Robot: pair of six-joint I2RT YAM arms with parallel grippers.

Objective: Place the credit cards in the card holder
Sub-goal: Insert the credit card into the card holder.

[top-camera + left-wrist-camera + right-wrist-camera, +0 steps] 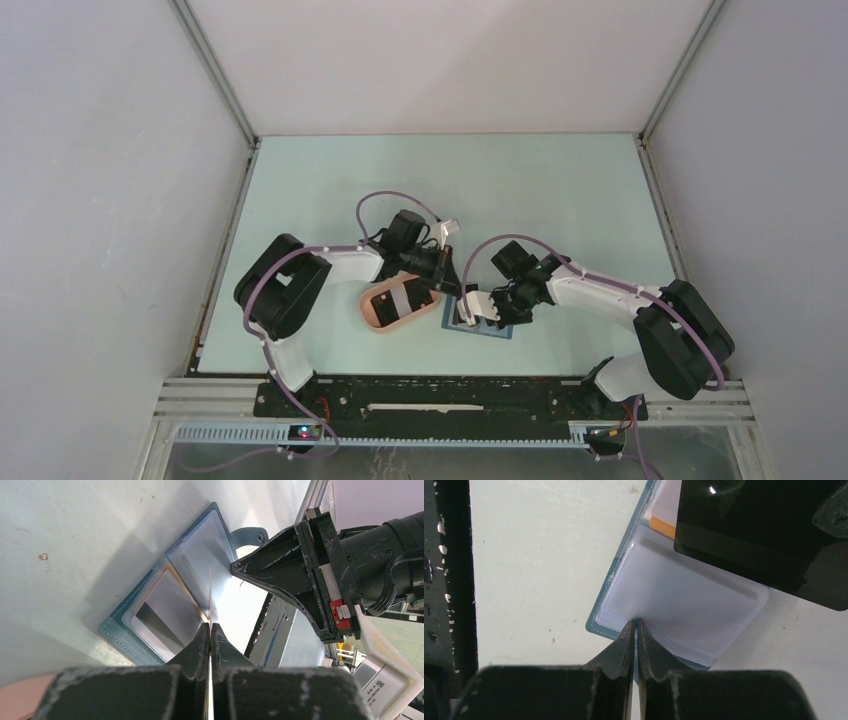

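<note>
My left end effector pinches a black credit card edge-on above the open card holder. The holder lies on the tabletop, just right of the pink tray. My right end effector is clamped on its clear pocket edge.

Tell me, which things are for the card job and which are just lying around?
For the job:
- card holder
- black card, held in the left gripper
- orange card, in a pocket
- right gripper, pinching the holder's clear pocket

Just lying about:
- pink tray
</note>
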